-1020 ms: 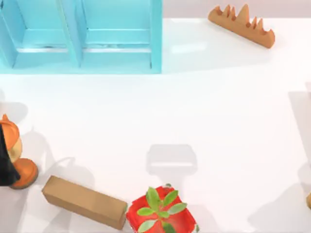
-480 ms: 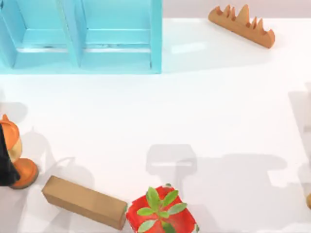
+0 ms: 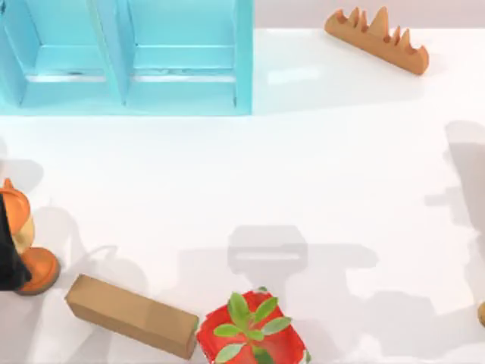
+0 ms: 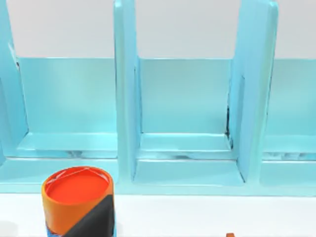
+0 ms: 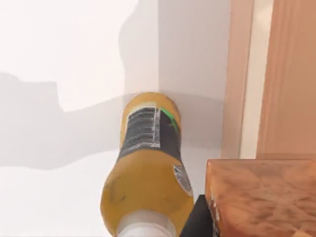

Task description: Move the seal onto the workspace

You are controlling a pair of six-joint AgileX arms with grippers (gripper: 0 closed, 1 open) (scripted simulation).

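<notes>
Seal [image 5: 261, 197]: probably the glossy, reddish-brown, wood-grained block with a sharp corner, close under the right wrist camera.
Seal position: just beside the yellow bottle [image 5: 148, 173], over the workspace [image 3: 341, 174] near its right edge.
Right gripper: near that edge; whether it grips the seal cannot be told.
Bottle: 1 smooth, rounded body standing upright, with a black barcode label and a white neck.
Workspace: flat, glossy white, with soft grey shadows.
Left arm: faces the light blue shelf [image 4: 187, 98], with a red-topped orange can [image 4: 76, 197] nearer than the shelf.
</notes>
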